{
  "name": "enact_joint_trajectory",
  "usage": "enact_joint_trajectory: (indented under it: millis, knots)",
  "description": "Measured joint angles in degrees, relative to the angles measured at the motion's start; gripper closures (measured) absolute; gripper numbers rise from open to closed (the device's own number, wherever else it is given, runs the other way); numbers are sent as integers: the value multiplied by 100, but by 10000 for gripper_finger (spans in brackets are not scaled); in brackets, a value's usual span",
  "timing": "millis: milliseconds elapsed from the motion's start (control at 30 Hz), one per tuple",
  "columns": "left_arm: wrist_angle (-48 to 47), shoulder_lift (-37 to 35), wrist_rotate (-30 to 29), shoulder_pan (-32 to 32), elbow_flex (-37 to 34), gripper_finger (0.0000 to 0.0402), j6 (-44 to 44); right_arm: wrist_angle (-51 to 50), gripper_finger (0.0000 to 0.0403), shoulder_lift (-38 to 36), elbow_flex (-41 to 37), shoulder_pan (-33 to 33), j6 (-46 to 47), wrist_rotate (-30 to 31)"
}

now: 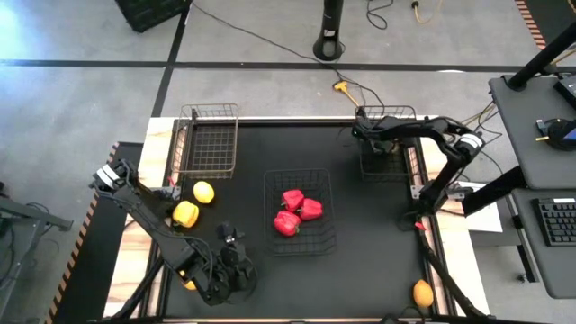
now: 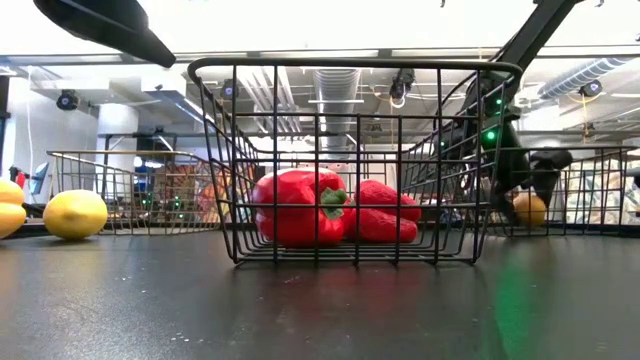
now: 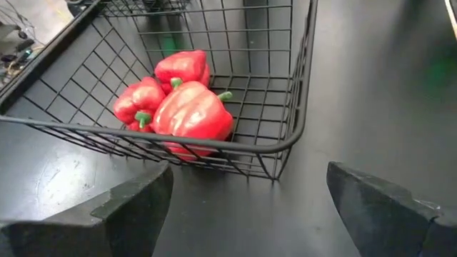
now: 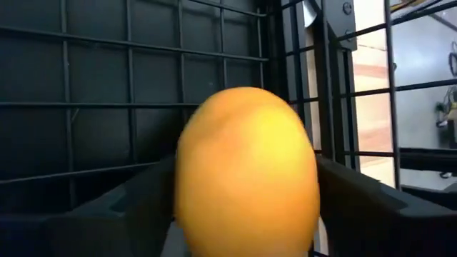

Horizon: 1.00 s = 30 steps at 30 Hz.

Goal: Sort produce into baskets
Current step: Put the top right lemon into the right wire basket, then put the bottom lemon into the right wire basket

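Right gripper (image 4: 246, 214), inside the dark basket (image 4: 93, 107), brackets a glossy orange-yellow fruit (image 4: 246, 171); grip uncertain.

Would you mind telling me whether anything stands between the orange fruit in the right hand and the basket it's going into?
Nothing visible does. The right hand is already inside the dark basket at the table's far right corner, with the orange fruit between its fingers and only the mesh floor and walls around it.
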Motion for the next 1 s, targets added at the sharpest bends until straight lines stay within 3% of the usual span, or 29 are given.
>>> enact_joint_trajectory:
  millis: [233,433,800,900,1000]
  knots:
    - [7,-2,2,0,0,51,-2,-186,50,-248,-26,3,-434,-13]
    - [21,-2,2,0,0,51,-2,-218,48,-737,-3,54,-547,-134]
    - [65,-4,-35,2,0,51,-2,-337,116,-2098,23,403,-781,-115]
    - [65,-4,-58,4,0,51,8,-608,154,-2673,131,893,-793,-247]
    - [64,-4,-175,7,0,51,40,-598,192,-3261,267,1661,-764,-833]
